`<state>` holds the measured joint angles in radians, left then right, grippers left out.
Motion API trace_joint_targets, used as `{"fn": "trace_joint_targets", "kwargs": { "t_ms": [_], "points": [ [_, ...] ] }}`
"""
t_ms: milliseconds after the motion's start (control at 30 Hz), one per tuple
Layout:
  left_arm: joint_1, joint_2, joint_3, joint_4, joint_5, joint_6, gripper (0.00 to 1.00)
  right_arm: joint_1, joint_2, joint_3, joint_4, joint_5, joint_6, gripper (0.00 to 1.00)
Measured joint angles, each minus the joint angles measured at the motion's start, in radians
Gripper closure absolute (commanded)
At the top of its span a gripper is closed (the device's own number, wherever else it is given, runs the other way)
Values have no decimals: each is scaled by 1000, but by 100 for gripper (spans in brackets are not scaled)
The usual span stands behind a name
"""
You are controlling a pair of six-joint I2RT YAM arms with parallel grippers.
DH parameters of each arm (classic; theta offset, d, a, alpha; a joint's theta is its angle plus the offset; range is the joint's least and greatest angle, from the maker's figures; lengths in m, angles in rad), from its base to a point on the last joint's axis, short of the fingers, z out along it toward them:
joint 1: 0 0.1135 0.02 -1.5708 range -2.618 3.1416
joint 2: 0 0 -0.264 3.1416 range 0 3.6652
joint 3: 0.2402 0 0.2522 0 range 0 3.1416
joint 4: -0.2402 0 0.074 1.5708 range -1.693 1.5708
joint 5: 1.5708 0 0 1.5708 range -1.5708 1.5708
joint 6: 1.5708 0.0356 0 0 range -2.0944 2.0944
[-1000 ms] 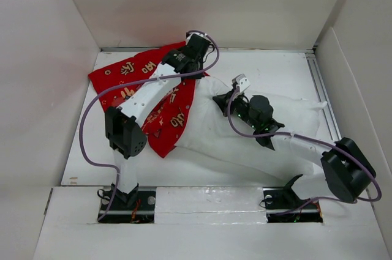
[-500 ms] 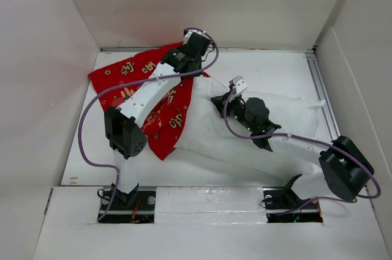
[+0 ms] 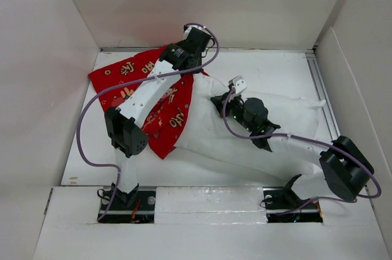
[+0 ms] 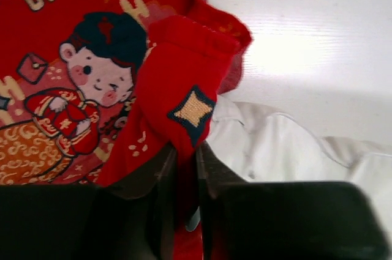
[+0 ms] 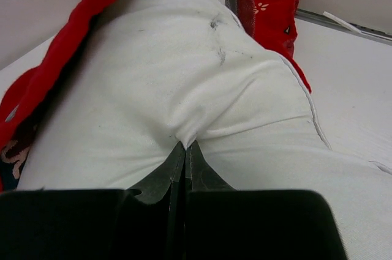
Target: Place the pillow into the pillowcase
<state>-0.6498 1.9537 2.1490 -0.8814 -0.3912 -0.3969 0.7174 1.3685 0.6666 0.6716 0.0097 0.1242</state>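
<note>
Plainly, the pillowcase (image 3: 125, 70) was seen spread at the upper left of the table (image 3: 269, 70) in the top view, printed side up. A raised fold of its red edge was pinched between the left jaws, nearly closed, at the lower centre of the left wrist view. The pillow (image 3: 294, 119) was laid across the centre and right of the top view, its left end overlapped by red cloth. A tuck of its white fabric was gripped by the tightly closed right jaws.
</note>
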Motion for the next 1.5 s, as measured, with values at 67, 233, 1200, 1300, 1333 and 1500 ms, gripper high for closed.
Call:
{"fn": "trace_joint_targets", "kwargs": {
  "t_ms": [67, 233, 1200, 1300, 1333, 1500],
  "points": [
    [-11, 6, 42, -17, 25, 10, 85, 0, 1, 20, -19, 3, 0, 100],
    [-100, 64, 243, -42, 64, 53, 85, 5, -19, 71, -113, 38, 2, 100],
    [-171, -96, 158, 71, 500, 45, 100, -13, -356, -21, -239, 242, 133, 100],
    [-171, -170, 99, 100, 550, 40, 100, -16, -407, -19, -240, 299, 145, 100],
    [-172, -184, 92, 107, 565, 39, 100, -16, -422, -13, -247, 319, 146, 100],
    [-178, -196, 102, 115, 556, 40, 100, -16, -510, 11, -278, 384, 157, 100]
  ]
}}
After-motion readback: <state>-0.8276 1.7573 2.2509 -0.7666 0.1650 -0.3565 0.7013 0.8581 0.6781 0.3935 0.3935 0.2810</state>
